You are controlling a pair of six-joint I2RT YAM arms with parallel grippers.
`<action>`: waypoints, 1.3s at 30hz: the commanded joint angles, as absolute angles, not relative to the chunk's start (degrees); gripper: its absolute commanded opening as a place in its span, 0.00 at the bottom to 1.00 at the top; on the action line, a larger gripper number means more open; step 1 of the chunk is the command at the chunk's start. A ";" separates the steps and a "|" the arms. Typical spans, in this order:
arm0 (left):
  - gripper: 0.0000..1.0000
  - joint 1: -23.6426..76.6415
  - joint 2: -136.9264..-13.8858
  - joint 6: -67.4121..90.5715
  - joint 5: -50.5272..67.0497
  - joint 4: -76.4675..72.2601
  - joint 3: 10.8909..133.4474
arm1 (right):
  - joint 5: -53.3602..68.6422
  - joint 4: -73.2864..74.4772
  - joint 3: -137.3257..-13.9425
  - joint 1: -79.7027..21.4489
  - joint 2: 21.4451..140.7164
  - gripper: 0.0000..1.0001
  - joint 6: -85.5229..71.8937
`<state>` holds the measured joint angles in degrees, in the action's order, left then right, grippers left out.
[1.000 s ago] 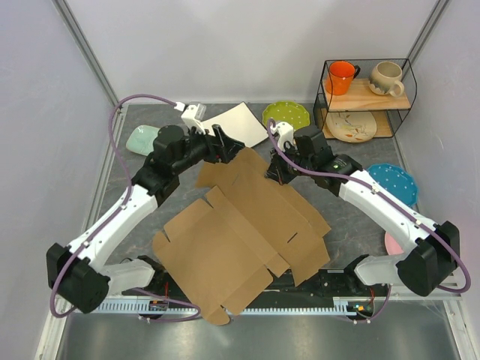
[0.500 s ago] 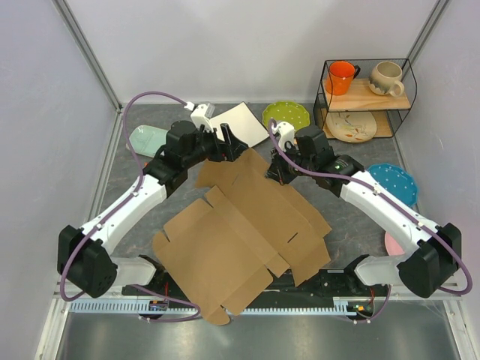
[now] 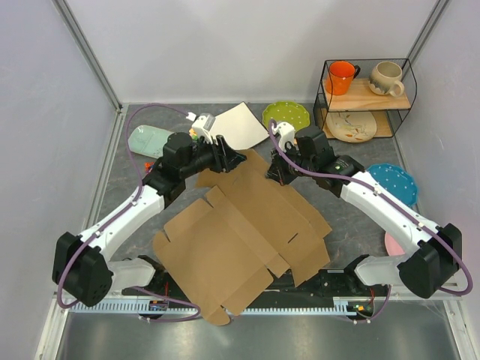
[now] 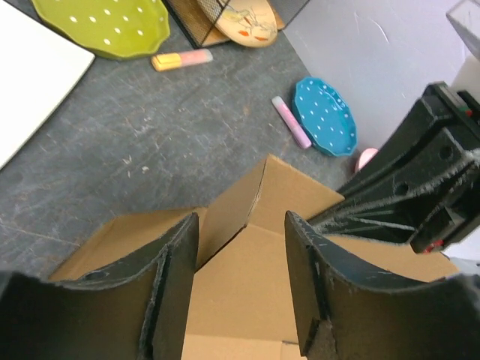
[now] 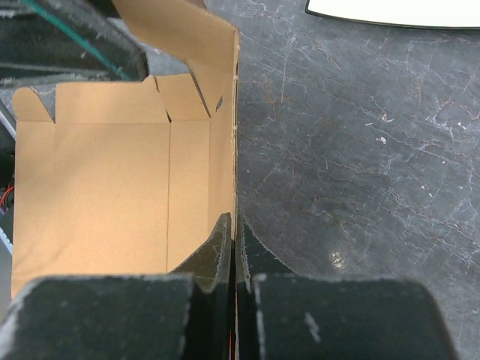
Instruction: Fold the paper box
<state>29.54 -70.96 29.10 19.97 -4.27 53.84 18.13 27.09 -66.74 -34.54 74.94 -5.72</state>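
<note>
box [image 3: 240, 232] lies mostly flat mid-frame; right gripper [image 5: 235, 222] is clamped tight on its raised upper edge; left gripper [image 4: 241, 225] has jaws apart around a flap corner

You are looking at a scene with no readable writing: no text, label, brand, number or sign is showing legibly in any view. The paper box [image 3: 240, 225] is showing you only plain brown cardboard faces.
</note>
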 commanded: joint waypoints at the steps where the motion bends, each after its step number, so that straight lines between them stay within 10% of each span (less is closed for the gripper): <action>1: 0.54 29.62 -67.77 31.46 23.47 -8.87 51.16 | 19.16 24.79 -66.71 -34.89 74.00 0.00 -5.18; 20: 0.28 35.42 -68.99 33.31 22.50 -13.80 47.47 | 15.56 25.66 -68.38 -37.26 76.29 0.00 -5.01; 29: 0.78 35.60 -62.33 26.30 13.81 -1.88 49.30 | 14.77 26.72 -69.34 -37.53 76.29 0.00 -4.66; 39: 0.80 35.51 -45.28 28.99 4.57 5.71 37.64 | 14.50 27.25 -68.38 -37.53 75.76 0.00 -4.04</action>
